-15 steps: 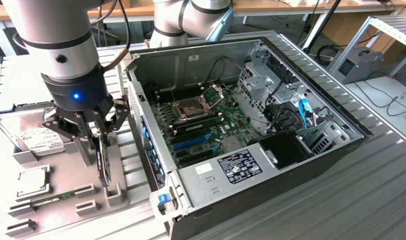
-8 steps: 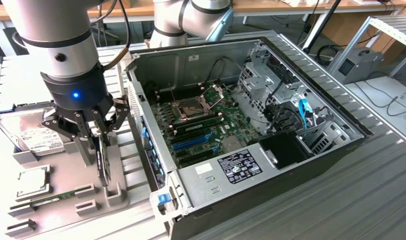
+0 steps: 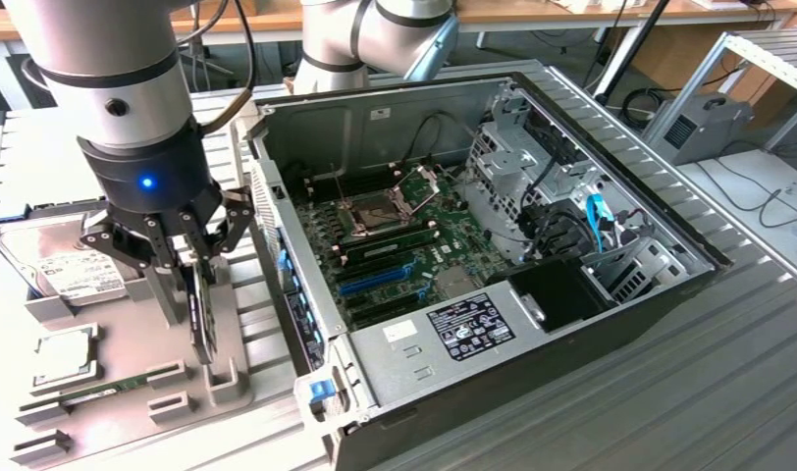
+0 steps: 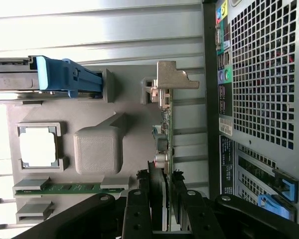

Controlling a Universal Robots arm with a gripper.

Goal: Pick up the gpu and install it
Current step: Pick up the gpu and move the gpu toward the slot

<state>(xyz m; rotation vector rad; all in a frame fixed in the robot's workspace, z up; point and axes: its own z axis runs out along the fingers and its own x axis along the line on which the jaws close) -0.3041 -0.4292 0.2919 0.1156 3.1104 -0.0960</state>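
Observation:
The gpu (image 3: pixel 205 329) hangs on edge above the grey holder tray (image 3: pixel 131 329), at the exterior view's left of the open computer case (image 3: pixel 609 294). My gripper (image 3: pixel 195 270) reaches down over the card's top edge, one finger on each face, and looks shut on it. In the wrist view the gpu (image 4: pixel 166 124) appears as a thin green board with a silver bracket at its far end. The gripper (image 4: pixel 164 211) has black fingers (image 4: pixel 142 209) against both sides of the board. The card's lower edge is clear of the holder.
The holder tray (image 4: pixel 97 149) also carries a silver hard drive (image 3: pixel 61 270), a processor chip (image 3: pixel 61 353) and a narrow green memory stick (image 3: pixel 111 386). Inside the case lie the motherboard (image 3: pixel 398 231) with blue expansion slots (image 3: pixel 372 280). The case's rear wall (image 4: pixel 259 74) stands close beside the card.

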